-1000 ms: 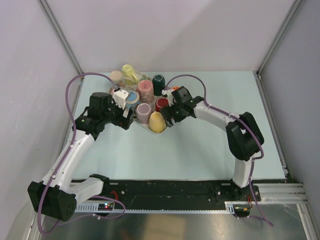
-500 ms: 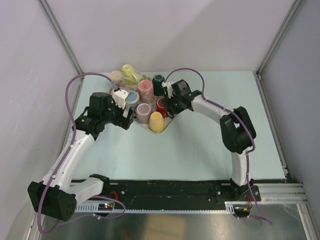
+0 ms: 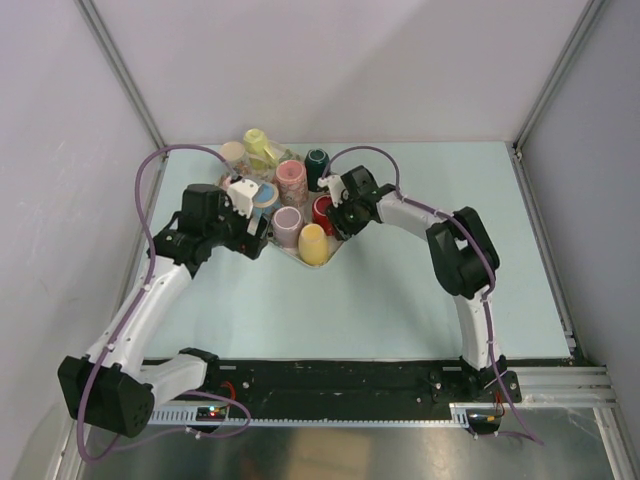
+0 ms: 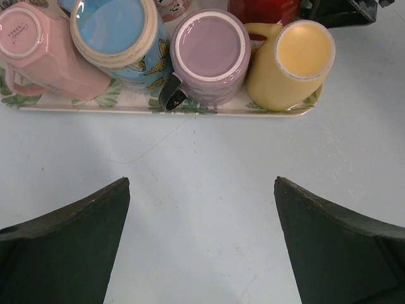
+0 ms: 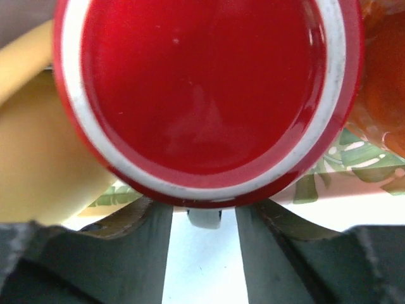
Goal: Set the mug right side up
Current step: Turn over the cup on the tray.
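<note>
A red mug [image 3: 322,208] stands upside down on the leaf-patterned tray [image 4: 126,104]; its glossy base [image 5: 202,82] fills the right wrist view. A white handle [image 5: 204,218] pokes out below its rim. My right gripper [image 5: 204,215] reaches in under that rim with one finger on each side of the handle. A thin gap shows on both sides, so it is open but narrow. From above, the right gripper [image 3: 333,215] sits against the mug's right side. My left gripper [image 4: 201,180] hovers wide open over bare table just in front of the tray.
Other upturned mugs crowd the tray: yellow [image 4: 291,63], purple [image 4: 212,54], blue [image 4: 117,31] and pink [image 4: 38,50]. An orange one [image 5: 386,76] presses against the red mug. A dark green mug [image 3: 317,165] stands behind.
My right gripper moved down at the red mug, and its jaws narrowed around the handle. The left arm stayed put.
</note>
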Robot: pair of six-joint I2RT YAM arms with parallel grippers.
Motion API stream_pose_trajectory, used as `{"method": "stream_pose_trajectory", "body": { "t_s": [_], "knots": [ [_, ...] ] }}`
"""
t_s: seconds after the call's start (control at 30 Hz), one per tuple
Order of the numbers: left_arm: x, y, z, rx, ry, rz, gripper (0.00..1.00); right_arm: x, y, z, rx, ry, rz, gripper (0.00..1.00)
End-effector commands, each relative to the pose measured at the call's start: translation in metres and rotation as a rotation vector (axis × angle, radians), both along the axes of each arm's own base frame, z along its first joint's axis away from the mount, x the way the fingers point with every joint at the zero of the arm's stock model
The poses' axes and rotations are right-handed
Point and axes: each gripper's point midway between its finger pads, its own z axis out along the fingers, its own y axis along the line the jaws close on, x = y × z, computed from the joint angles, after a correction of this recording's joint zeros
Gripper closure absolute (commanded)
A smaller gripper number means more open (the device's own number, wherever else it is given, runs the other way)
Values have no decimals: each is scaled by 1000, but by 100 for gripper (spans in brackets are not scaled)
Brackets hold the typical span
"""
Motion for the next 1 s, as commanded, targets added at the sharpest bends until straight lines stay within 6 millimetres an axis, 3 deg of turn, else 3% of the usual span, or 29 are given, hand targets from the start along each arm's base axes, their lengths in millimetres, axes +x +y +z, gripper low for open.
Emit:
{"method": "stream_pose_trajectory", "body": {
  "t_s": [0.0,0.13,0.2,0.33,0.53,0.7,0.97],
  "knots": [
    [6,-6,13,-25,-28,-16,0,20,6,10,18,-72,28,59],
    [9,-7,14,-16,-31,-25,0,15,7,10,-4,-89,63,89],
    [11,-9,16,-14,-35,-41,0,13,5,18,-3,-104,66,97],
    [11,-16,19,-5,-54,-113,0,2,-7,51,40,-121,52,100],
    [12,-27,24,71,-138,-258,1,-39,-22,110,169,-78,96,100],
    [37,-37,34,173,-335,-304,1,-63,-43,140,356,85,80,100],
    [58,-100,76,263,-843,-474,0,-108,-57,173,731,434,171,100]
  ]
}}
